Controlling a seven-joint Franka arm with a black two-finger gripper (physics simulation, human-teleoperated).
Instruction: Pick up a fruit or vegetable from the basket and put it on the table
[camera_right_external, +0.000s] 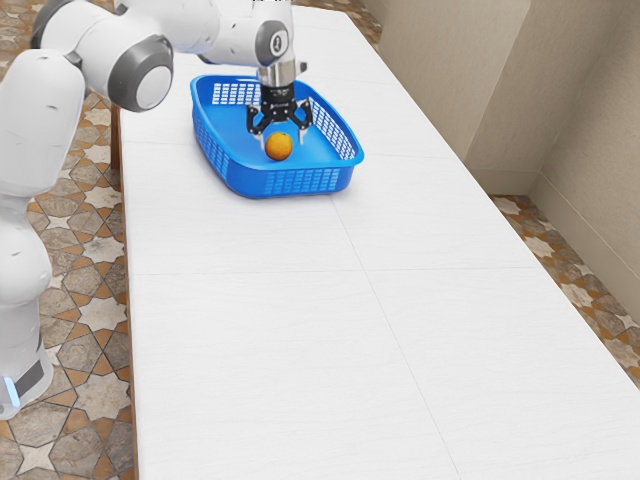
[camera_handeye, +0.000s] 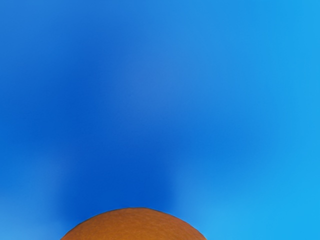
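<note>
My gripper (camera_right_external: 281, 139) is down inside the blue basket (camera_right_external: 304, 181), pointing downward with its fingers apart. Between and slightly in front of them is a round orange fruit (camera_right_external: 278, 147); a gap shows between it and the finger toward the exterior view's right. The other finger stands close by the fruit's opposite side, and whether it touches is unclear. In the wrist view the orange fruit (camera_handeye: 134, 226) appears as a rounded top at the lower edge, against the blue of the basket (camera_handeye: 150, 90).
The basket's perforated walls rise around the hand on all sides. It stands on a long white table (camera_right_external: 250, 340), near the table's far part in the exterior view. The arm reaches in over the basket's rim from the exterior view's upper left.
</note>
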